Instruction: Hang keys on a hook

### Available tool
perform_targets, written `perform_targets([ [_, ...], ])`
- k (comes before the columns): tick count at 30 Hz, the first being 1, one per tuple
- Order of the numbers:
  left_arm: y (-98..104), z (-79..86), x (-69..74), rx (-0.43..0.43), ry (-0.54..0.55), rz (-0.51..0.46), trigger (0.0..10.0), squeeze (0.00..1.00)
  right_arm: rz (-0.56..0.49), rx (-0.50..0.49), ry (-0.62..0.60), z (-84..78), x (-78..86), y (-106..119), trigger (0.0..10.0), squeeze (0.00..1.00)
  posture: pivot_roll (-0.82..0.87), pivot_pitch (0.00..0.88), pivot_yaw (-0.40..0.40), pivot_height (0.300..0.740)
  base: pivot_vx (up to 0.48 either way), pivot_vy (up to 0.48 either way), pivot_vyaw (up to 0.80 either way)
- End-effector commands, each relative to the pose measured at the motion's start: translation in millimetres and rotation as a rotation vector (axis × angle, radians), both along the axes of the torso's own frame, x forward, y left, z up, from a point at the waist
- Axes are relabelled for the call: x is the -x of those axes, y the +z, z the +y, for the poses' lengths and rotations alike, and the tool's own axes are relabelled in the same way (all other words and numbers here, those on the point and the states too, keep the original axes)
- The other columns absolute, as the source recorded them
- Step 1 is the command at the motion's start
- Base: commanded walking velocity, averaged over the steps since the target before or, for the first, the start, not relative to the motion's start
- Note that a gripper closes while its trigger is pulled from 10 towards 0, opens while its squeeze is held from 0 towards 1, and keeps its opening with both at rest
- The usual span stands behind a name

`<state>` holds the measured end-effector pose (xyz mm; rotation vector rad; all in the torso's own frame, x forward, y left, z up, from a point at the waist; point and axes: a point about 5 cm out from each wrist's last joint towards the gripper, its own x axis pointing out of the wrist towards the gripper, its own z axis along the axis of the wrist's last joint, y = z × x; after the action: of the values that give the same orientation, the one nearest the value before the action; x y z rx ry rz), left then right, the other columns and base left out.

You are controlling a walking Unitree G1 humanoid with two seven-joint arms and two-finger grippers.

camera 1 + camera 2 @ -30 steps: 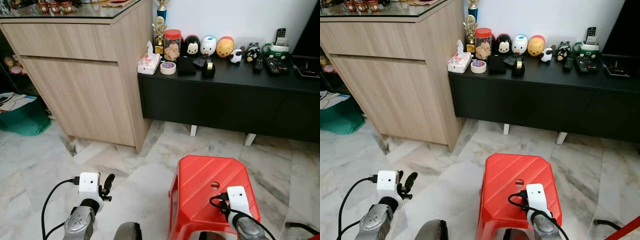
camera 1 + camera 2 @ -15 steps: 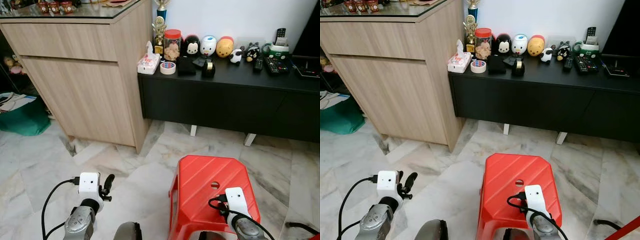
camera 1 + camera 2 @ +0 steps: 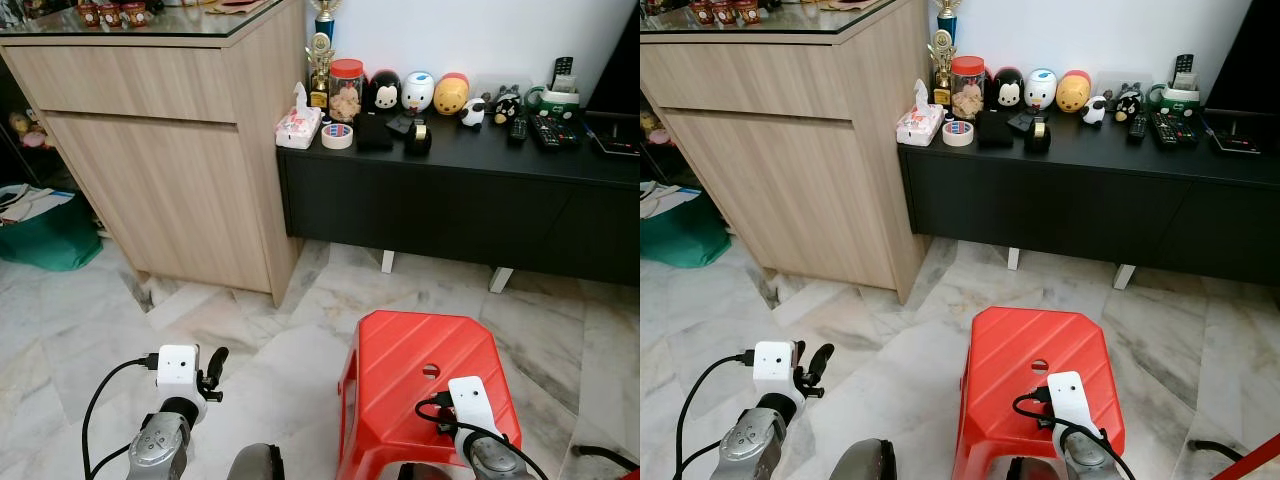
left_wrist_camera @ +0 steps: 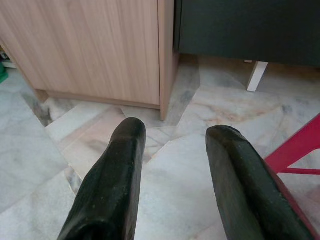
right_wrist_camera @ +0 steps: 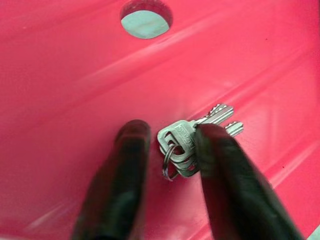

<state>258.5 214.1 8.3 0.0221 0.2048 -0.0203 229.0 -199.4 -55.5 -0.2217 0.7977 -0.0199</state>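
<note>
A bunch of silver keys [image 5: 186,145] on a ring lies on the red plastic stool [image 3: 400,350]. My right gripper [image 5: 170,132] is open and low over the stool top, its fingers [image 5: 212,150] on either side of the key heads and ring; one finger overlaps the keys. In the eye views the right wrist [image 3: 468,405] sits over the stool's near part. My left gripper [image 4: 172,132] is open and empty above the marble floor, left of the stool, with its wrist [image 3: 178,370] in the left eye view.
A wooden cabinet [image 3: 170,170] stands at the back left. A low black sideboard [image 3: 460,200] with jars, toys and remotes runs along the wall. A green bag [image 3: 45,235] sits at far left. Marble floor [image 3: 270,350] lies between me and the furniture.
My right wrist has sunk a little lower toward the stool's near edge. The left arm has not moved.
</note>
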Motion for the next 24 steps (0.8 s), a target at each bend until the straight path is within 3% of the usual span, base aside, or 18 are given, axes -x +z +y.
perform_targets([
  [1, -2, 1.3, 0.9, -0.017, -0.005, 0.013, 10.0, 0.00, 0.018, 0.010, -0.012, -2.5, 2.6, -2, 0.0, 0.00, 0.03, 0.000, -0.002, 0.617, 0.000, 0.000, 0.00],
  [16, -1, 2.4, -1.0, -0.026, 0.004, 0.011, 10.0, 0.00, 0.022, 0.021, -0.018, -3.6, 1.4, -1, 0.0, 0.00, 0.03, 0.000, -0.002, 0.617, 0.000, 0.000, 0.00],
  [24, -1, 2.2, -2.0, -0.026, 0.009, 0.012, 10.0, 0.00, -0.062, -0.022, -0.039, -3.5, -11.3, 9, 0.0, 0.00, 0.03, 0.000, -0.006, 0.617, 0.000, 0.000, 0.00],
])
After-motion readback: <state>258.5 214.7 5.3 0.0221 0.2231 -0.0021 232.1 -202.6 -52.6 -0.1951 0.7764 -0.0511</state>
